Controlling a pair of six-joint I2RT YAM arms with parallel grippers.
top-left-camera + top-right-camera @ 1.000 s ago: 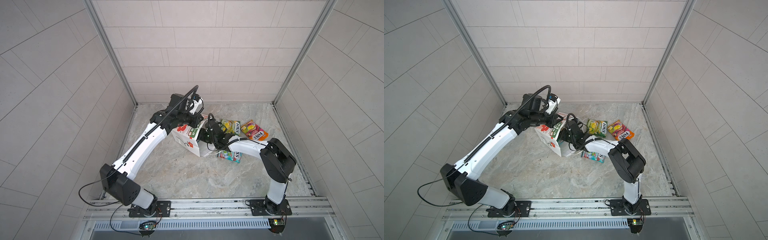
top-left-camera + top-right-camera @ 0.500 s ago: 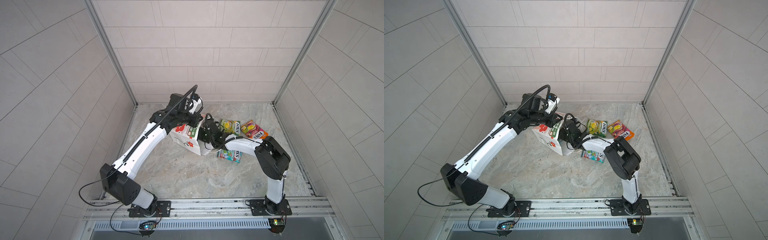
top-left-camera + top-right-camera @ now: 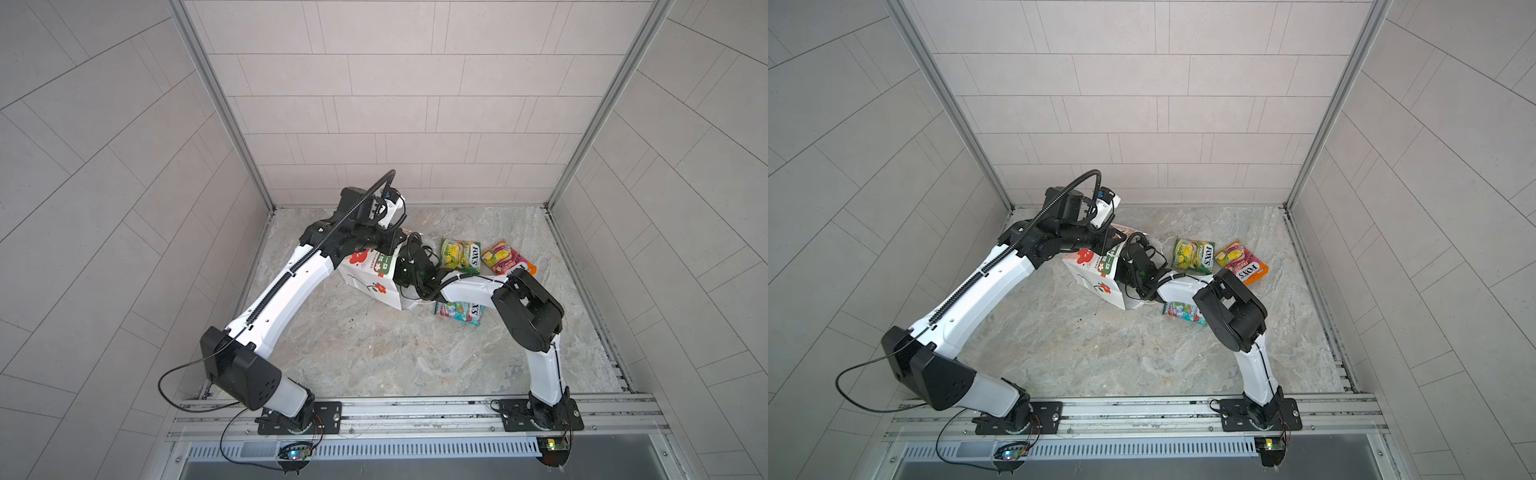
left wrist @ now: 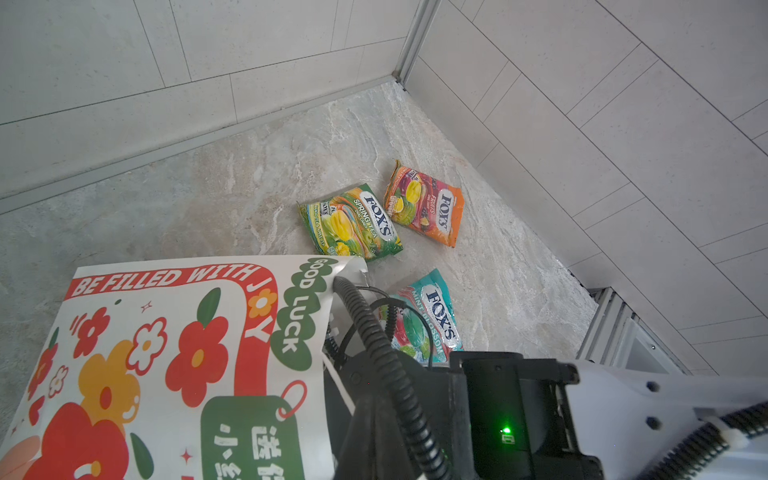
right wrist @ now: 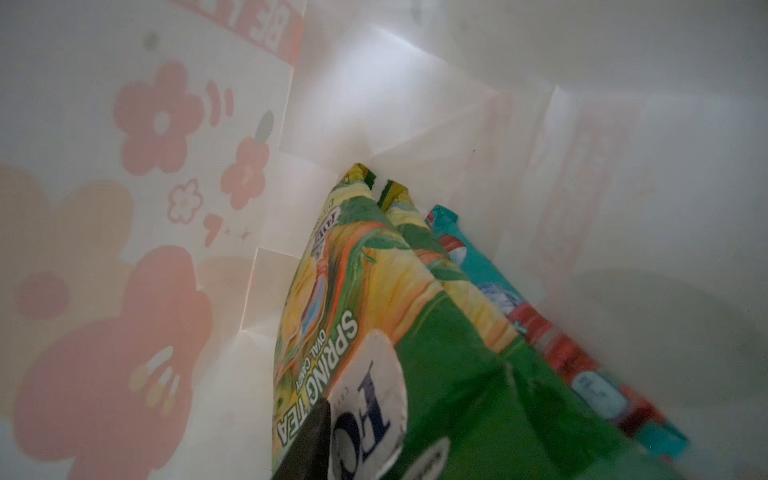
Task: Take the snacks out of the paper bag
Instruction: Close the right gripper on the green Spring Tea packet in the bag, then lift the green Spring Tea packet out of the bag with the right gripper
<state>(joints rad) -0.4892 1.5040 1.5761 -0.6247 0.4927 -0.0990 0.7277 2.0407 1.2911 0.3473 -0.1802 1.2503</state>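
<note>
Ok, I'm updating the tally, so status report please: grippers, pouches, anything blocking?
Left gripper shut on upper edge of tall white paper bag. Right gripper inside it, grip unclear. Three glossy FOX'S candy pouches on floor, three inside. Nothing blocking.

Readable print: slogans on the bag, FOX'S labels on the pouches.
On the white paper bag with red flower print (image 4: 166, 353): "BE FILLED WITH JOY" in a red band, "GOOD LUCK" on green, and Chinese characters on a green tag, partly cut off. The green-yellow glossy pouch (image 4: 351, 222): "FOX'S", "SPRING TEA", "OVAL CANDY". The orange-pink glossy pouch (image 4: 424, 203): "FOX'S", "FRUITS". The teal-red glossy pouch (image 4: 428, 316): "FOX'S", "MINT-BLOSSOM". The green-yellow pouch inside the bag (image 5: 374, 332): "SPRING TEA", "OVAL CANDY", and a partial "FO". Small print is too blurred to read.
</note>
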